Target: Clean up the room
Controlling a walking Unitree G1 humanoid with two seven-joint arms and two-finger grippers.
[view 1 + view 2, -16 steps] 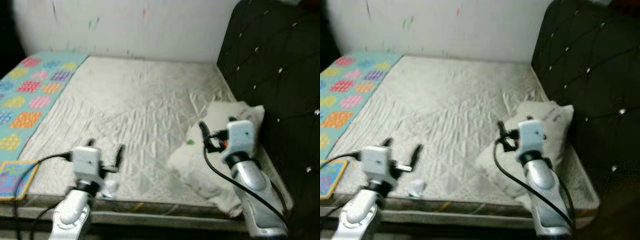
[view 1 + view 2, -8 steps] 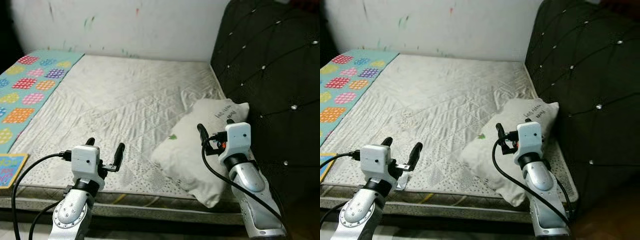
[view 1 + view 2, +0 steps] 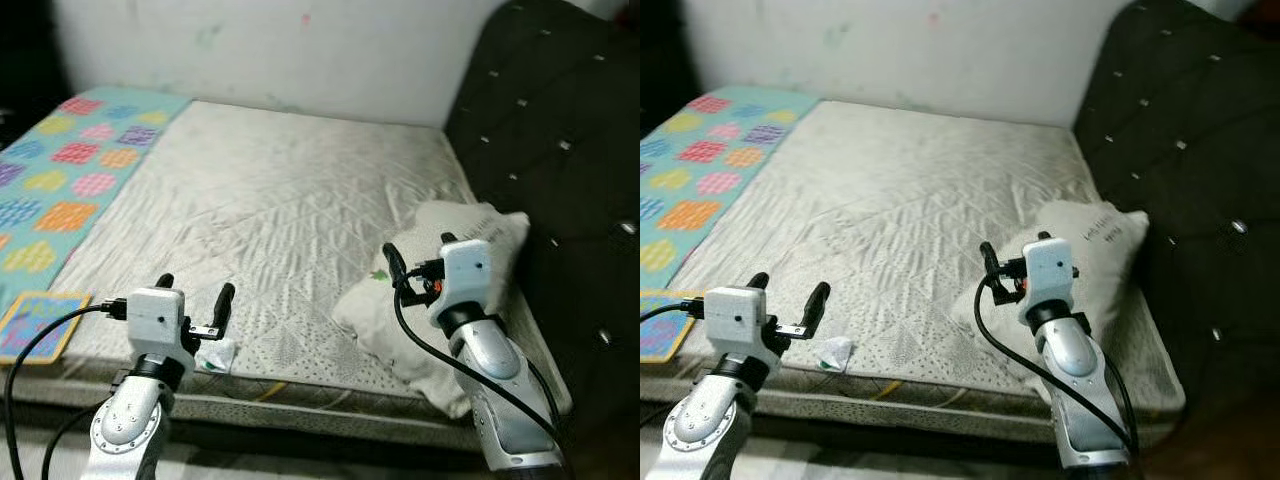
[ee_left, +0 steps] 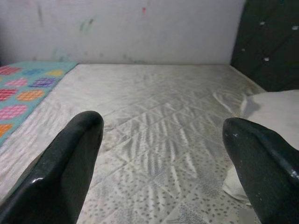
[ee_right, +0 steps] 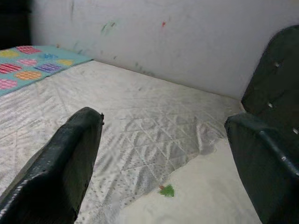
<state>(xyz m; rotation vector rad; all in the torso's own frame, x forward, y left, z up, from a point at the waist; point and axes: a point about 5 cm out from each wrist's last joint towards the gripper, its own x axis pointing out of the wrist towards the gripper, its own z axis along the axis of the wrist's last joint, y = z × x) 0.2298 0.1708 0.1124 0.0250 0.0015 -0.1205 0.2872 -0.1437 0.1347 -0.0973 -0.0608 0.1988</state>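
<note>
A white pillow (image 3: 445, 285) with a small green mark lies on the right side of the quilted mattress (image 3: 280, 210), against the black tufted headboard (image 3: 560, 140). My right gripper (image 3: 420, 250) hovers open just above the pillow's near part, nothing between its fingers; the right wrist view has the pillow (image 5: 196, 205) below them. A small crumpled white wrapper (image 3: 215, 355) lies at the mattress's front edge. My left gripper (image 3: 196, 292) is open and empty just above and behind that wrapper.
A turquoise blanket (image 3: 70, 165) with coloured patches covers the mattress's left side. A small colourful square mat (image 3: 35, 325) lies at the front left corner. A white wall (image 3: 300, 50) runs behind the bed. The mattress's middle is bare sheet.
The camera has shifted, so the whole scene sits differently. The crumpled wrapper, hidden by the left gripper half a second ago, shows again. Both grippers stay open and empty.
</note>
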